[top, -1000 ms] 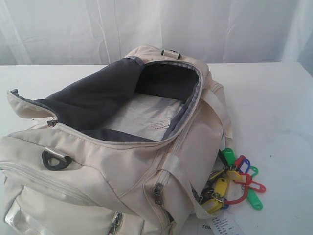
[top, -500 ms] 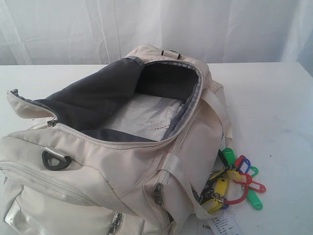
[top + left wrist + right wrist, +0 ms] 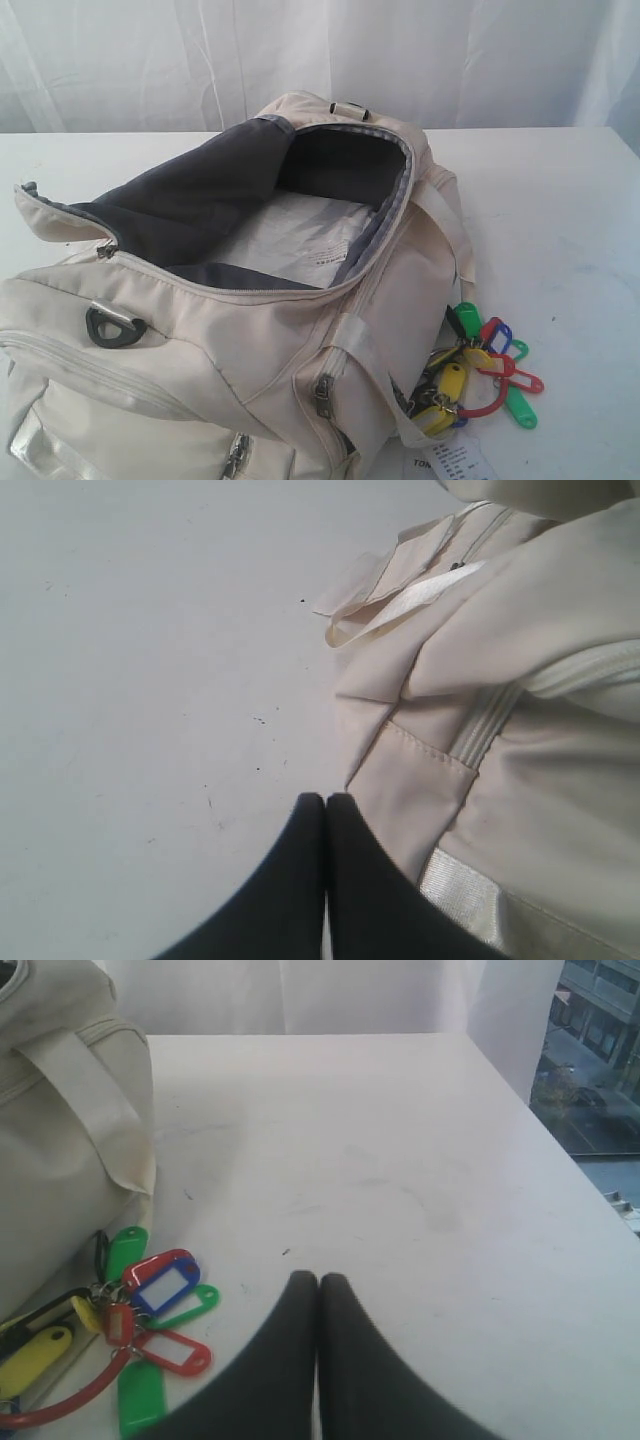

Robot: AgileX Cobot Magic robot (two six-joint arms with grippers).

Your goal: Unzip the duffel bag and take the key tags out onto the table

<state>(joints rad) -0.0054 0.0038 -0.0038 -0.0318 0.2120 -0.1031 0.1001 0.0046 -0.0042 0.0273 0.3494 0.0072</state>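
The cream duffel bag (image 3: 250, 340) lies on the white table (image 3: 560, 220) with its main zip open, dark grey lining and a white paper sheet showing inside. The key tags (image 3: 480, 375), a bunch in green, yellow, red and blue, lie on the table against the bag's right side; the right wrist view shows the key tags (image 3: 140, 1325) too. Neither gripper appears in the exterior view. My left gripper (image 3: 326, 798) is shut and empty beside the duffel bag (image 3: 520, 740). My right gripper (image 3: 318, 1278) is shut and empty over bare table, right of the tags.
A white barcode label (image 3: 450, 462) lies at the front edge by the tags. A black D-ring (image 3: 113, 326) sits on the bag's near side. White curtains hang behind the table. The table's right edge (image 3: 560, 1150) borders a window.
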